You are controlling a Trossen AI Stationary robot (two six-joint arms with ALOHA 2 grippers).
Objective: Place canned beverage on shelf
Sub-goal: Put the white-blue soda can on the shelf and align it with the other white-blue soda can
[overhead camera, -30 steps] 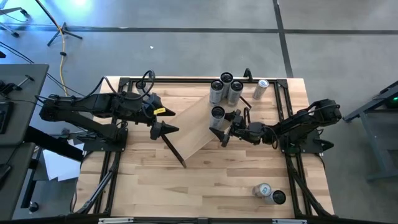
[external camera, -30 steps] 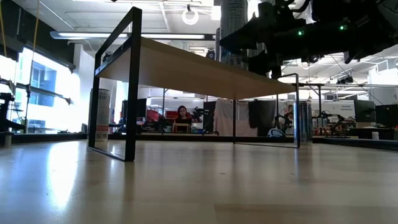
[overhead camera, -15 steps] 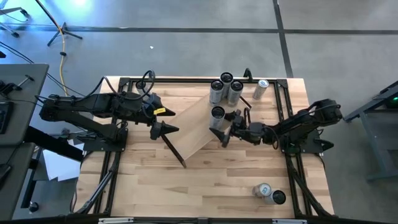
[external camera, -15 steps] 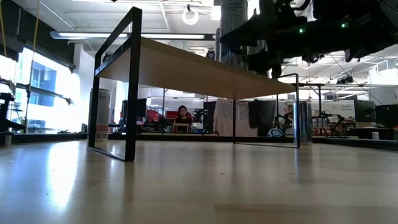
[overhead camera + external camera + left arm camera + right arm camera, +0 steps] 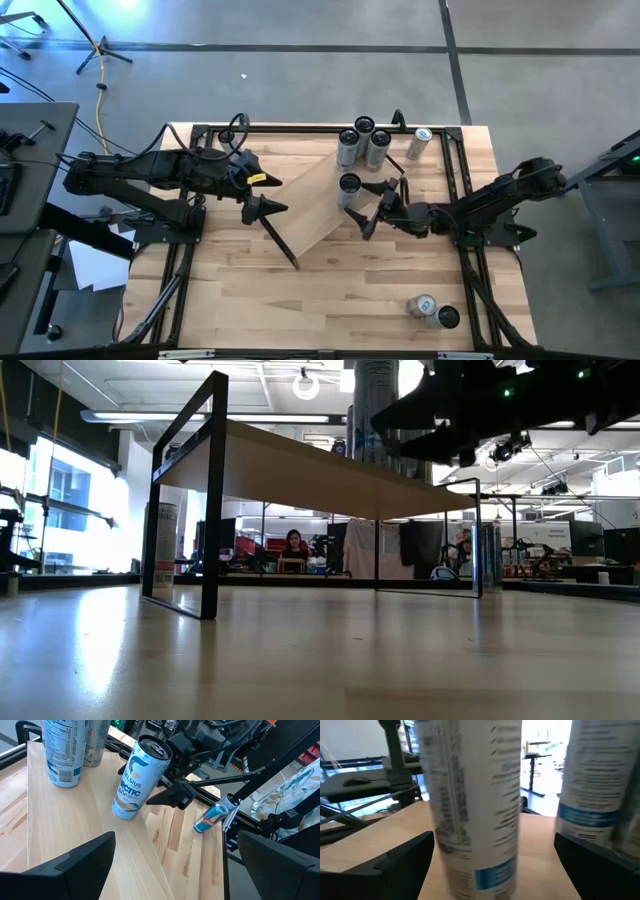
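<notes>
One can [image 5: 349, 188] upright on shelf [image 5: 315, 215]; right end effector [image 5: 372, 212] wide, just beside, apart.

Two dark arms [image 5: 150, 172], one yellow tag [image 5: 256, 179]

We read this as an open-plan robotics lab: grey concrete floor [image 5: 300, 70], exposed ceiling ducts [image 5: 310, 385], rows of desks [image 5: 290, 565] behind, a seated person [image 5: 294, 543], cables [image 5: 100, 100].

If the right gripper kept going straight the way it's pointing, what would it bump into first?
Most likely the white can standing alone on the shelf. The right gripper is open and points at it; in its wrist view that can fills the space straight ahead. Other cans stand farther back.
</notes>
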